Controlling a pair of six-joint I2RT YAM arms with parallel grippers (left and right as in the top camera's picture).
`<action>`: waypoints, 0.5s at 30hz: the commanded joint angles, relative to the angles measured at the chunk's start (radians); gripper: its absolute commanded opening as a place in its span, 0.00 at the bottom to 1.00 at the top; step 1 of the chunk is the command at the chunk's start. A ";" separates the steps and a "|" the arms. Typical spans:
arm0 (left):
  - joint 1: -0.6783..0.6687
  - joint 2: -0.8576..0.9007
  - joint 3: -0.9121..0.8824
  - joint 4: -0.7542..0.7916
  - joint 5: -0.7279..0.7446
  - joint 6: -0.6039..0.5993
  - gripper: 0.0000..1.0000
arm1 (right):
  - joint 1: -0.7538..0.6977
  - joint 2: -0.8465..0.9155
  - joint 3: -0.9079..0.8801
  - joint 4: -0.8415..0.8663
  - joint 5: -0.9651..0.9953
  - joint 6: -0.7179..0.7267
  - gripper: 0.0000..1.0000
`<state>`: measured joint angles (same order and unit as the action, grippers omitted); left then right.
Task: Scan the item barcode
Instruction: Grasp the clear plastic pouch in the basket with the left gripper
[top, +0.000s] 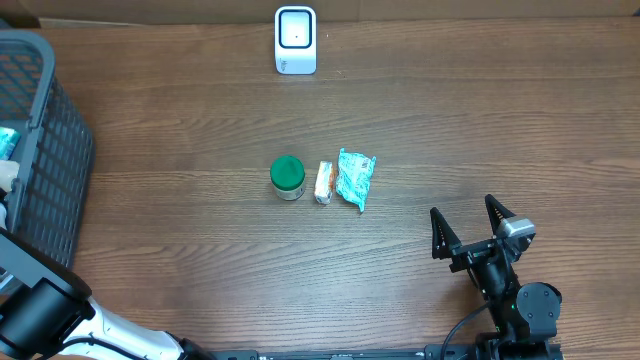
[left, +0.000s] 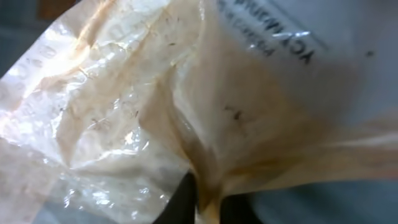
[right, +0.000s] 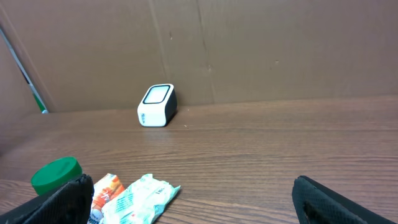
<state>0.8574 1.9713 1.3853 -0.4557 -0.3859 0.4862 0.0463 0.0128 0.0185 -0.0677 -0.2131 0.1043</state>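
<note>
Your left pincer (left: 208, 210) is clenching a pinch of the crinkled clear wrapper (left: 118, 112) around the item, which seems to be sitting in or beside the basket (top: 50, 150) at the left end of the surface (top: 450, 120). You are holding only thin film, so be raising it slowly and straight, lest it slip or tear. No barcode is showing, so be hunting for it near the blurred print (left: 273, 43) before presenting it to the scanner (top: 295, 40). Your right pincer (top: 462, 207) is sitting released, well apart.
</note>
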 joint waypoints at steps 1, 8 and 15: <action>-0.008 0.026 -0.016 0.010 0.055 0.006 0.04 | -0.002 -0.010 -0.010 0.007 -0.002 -0.001 1.00; -0.008 0.015 -0.014 -0.023 0.054 -0.071 0.04 | -0.002 -0.010 -0.010 0.007 -0.002 -0.001 1.00; -0.014 -0.035 0.042 -0.134 0.060 -0.254 0.04 | -0.002 -0.010 -0.010 0.007 -0.002 -0.001 1.00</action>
<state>0.8574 1.9709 1.3907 -0.5549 -0.3458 0.3492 0.0463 0.0128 0.0185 -0.0677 -0.2131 0.1043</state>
